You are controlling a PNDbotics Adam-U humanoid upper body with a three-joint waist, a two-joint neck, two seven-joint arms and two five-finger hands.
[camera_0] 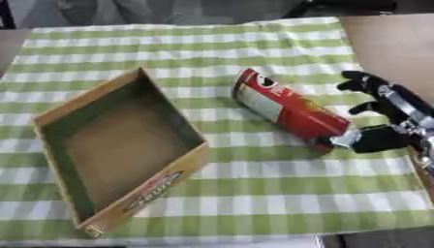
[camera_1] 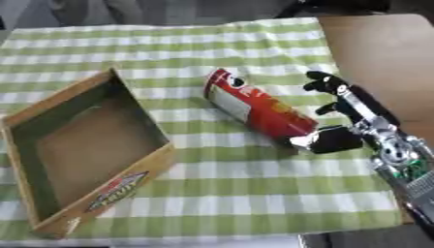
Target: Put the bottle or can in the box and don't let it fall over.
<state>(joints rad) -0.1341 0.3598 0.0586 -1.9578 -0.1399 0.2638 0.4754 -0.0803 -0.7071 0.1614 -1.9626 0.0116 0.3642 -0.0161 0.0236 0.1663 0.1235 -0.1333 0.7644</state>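
Green-checked cloth (camera_0: 254,203) under box (camera_0: 118,145), toppled red can (camera_0: 288,110), right hand (camera_1: 343,123) spread beside it.

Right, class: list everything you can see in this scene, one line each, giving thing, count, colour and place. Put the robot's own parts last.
Can: one, red with a white label panel, lying on its side right of centre on the cloth.
Box: one, brown cardboard, open and empty, on the cloth's left side.
Tablecloth: one, green and white check, covering most of the table.
Table: one, brown, bare at the right edge.
Right hand: one, black with silver parts, at the can's lower end, thumb touching it, fingers spread.
Left hand: not in view.
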